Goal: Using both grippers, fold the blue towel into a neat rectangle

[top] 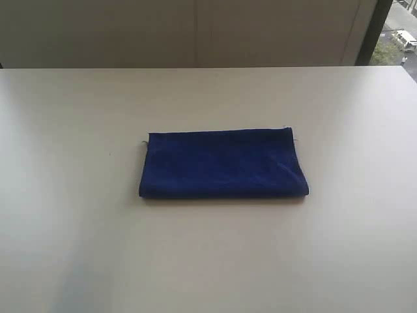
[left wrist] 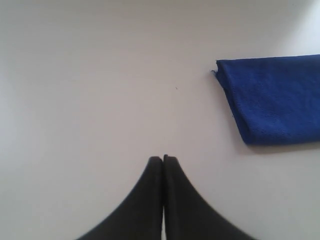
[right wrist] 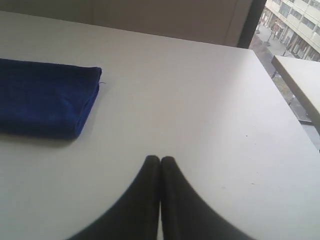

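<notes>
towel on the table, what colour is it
The towel is a plain deep royal blue with no pattern, seen best in the exterior view.

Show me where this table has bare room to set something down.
The table is bare on every side of the folded blue towel. Only the middle is taken. The left gripper and right gripper, both shut, are apart from its ends.

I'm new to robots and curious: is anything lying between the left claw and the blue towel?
No. In the left wrist view, only bare white table separates the shut left gripper from the blue towel.
</notes>
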